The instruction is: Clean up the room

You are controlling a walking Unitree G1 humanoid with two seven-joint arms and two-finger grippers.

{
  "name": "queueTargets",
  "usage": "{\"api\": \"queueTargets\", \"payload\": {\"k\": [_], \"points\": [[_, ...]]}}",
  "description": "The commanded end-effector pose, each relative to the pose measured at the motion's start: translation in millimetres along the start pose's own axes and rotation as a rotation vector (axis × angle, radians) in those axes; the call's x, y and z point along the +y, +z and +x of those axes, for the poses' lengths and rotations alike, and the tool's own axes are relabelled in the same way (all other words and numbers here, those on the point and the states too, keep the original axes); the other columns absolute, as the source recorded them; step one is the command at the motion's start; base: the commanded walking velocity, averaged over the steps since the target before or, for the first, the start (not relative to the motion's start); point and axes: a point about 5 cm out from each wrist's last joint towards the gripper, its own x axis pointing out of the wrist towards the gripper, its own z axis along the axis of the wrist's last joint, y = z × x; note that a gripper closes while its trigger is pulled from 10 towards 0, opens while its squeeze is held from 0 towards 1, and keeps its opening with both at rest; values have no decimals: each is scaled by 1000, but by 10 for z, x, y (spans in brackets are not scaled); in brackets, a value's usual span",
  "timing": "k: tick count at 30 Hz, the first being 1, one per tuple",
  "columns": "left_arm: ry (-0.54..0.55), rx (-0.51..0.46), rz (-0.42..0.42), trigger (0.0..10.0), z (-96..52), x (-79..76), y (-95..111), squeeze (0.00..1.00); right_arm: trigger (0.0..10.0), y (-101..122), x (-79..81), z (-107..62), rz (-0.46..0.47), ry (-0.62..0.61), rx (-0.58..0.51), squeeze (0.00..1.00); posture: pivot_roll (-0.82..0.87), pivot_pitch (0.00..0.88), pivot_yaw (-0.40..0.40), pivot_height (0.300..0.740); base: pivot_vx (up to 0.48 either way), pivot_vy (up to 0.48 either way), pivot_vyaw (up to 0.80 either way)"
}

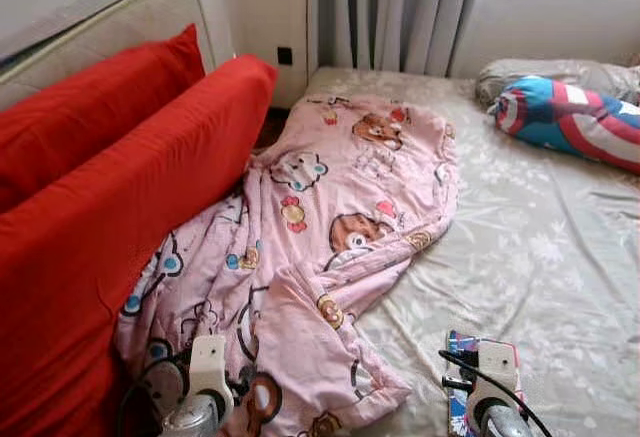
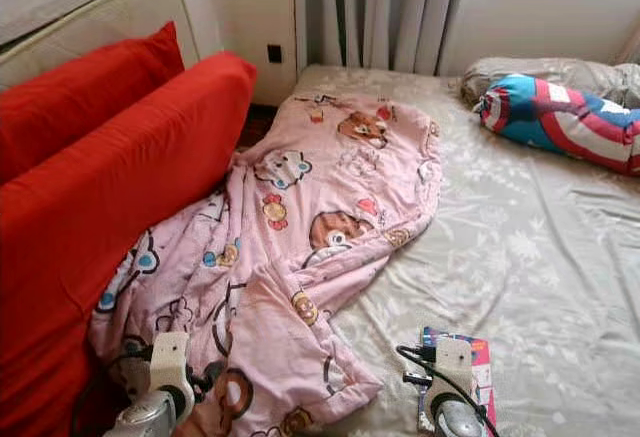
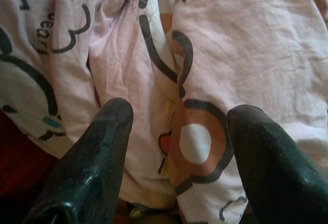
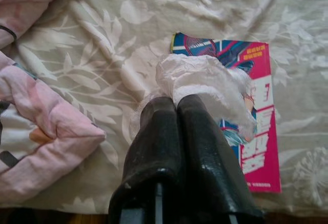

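A bed (image 1: 560,257) with a pale grey-beige floral sheet lies before the robot, with a crumpled pink quilt printed with cartoon bears (image 1: 330,227) spread across its left half, running from near the grey curtains (image 1: 395,12) at the far wall down to the near edge. Two long red cushions (image 1: 110,197) stand against the padded headboard (image 1: 110,12) on the left, the nearer one touching the quilt's edge. At the far right corner rests a blue, red and white striped pillow with a star-shield pattern (image 1: 575,122), with a grey pillow (image 1: 560,72) just behind it.

The left hand (image 3: 177,147) hovers over the near end of the pink quilt, its two black fingers (image 3: 97,157) spread wide apart with nothing between them — printed fabric shows through the gap.

The right hand (image 4: 177,106) is pressed together on a wad of thin, translucent white plastic (image 4: 205,83), pinched at the fingertips. It hangs just above a bright pink-and-blue printed booklet (image 4: 256,131) — this lies flat on the sheet, near the quilt's folded corner but apart from it.
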Motion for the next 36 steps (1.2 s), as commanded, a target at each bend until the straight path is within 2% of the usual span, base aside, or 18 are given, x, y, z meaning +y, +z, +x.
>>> {"api": "queueTargets", "payload": {"k": [1,3,5,6,15,19,30,34,36], "points": [[12,62,26,10000,-30,14,-138,0,10000,-206,-18,-57,-3,-12,76,0,-15,7,-29,740,0,0,0],[17,74,34,10000,-39,13,-173,0,10000,-274,-13,-79,-9,-6,99,0,-16,6,-29,740,0,0,0],[4,85,116,10000,-56,10,-220,0,10000,-386,20,-117,-25,21,137,0,-24,9,-27,740,0,0,0],[-2,90,129,10000,-62,8,-237,0,10000,-405,28,-125,-30,28,141,0,-26,9,-27,740,0,0,0],[44,136,81,10000,-119,110,-369,0,10000,-472,-101,-157,-11,33,177,0,-29,0,-30,740,0,0,0],[48,139,79,10000,-121,111,-377,0,10000,-465,-112,-156,-30,36,175,0,-28,0,-31,740,0,0,0],[43,148,72,10000,-139,103,-427,0,10000,-662,-328,-274,-45,15,229,0,-29,37,-34,740,0,0,0],[41,146,69,10000,-139,94,-429,0,10000,-671,-314,-274,-46,15,237,0,-27,45,-36,740,0,0,0],[38,144,68,10000,-137,87,-426,0,10000,-681,-251,-269,-52,22,242,0,-26,51,-38,740,0,0,0]]}}
